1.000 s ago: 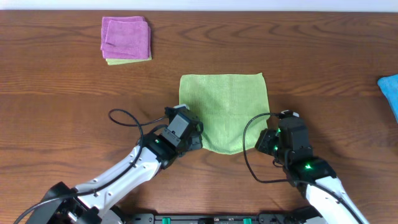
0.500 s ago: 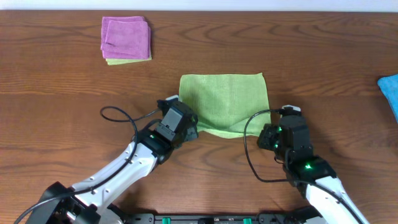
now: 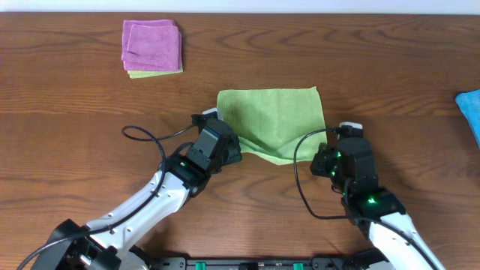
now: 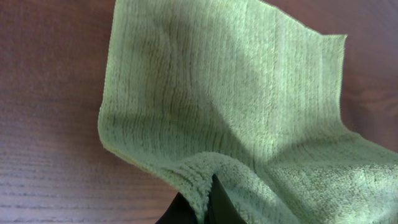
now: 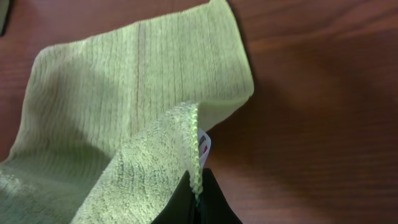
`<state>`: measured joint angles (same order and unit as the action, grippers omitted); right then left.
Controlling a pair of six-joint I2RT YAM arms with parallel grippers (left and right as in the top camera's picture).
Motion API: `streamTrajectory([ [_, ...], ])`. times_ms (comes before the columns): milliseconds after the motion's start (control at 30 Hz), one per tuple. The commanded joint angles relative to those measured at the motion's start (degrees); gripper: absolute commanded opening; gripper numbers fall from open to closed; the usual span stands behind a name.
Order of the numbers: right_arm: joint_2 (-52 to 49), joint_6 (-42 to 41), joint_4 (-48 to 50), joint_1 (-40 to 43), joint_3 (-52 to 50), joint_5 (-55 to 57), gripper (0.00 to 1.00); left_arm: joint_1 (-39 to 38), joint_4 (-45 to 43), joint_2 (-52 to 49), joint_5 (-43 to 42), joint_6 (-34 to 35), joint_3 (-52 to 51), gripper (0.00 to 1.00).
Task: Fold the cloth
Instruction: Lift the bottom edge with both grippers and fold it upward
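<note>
A green cloth (image 3: 271, 120) lies in the middle of the table, its near edge lifted and curled back over itself. My left gripper (image 3: 234, 152) is shut on the cloth's near left corner (image 4: 202, 186). My right gripper (image 3: 322, 155) is shut on the near right corner (image 5: 196, 171). Both corners are held above the table, and the far half of the cloth lies flat. A small white tag (image 5: 204, 144) shows under the right corner.
A folded stack of purple cloth over a yellow-green one (image 3: 152, 48) sits at the far left. A blue cloth (image 3: 470, 109) pokes in at the right edge. The table is dark wood (image 3: 75, 135).
Both grippers have carried the cloth's near corners away from me, toward the far edge, so the near edge now lies further over the cloth.
</note>
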<state>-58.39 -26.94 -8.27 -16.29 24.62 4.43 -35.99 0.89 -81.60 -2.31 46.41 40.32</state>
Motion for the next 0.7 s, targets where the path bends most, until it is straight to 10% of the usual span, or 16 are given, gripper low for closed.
streamTrajectory([
  [0, -0.7, 0.9, 0.6, 0.3, 1.2, 2.5, 0.02, 0.5, -0.5, 0.7, 3.8, -1.1, 1.1, 0.06],
  [667, -12.3, 8.9, 1.9, 2.3, 8.1, 0.7, 0.01, 2.7, -4.2, -2.4, 5.5, -4.2, 2.8, 0.06],
])
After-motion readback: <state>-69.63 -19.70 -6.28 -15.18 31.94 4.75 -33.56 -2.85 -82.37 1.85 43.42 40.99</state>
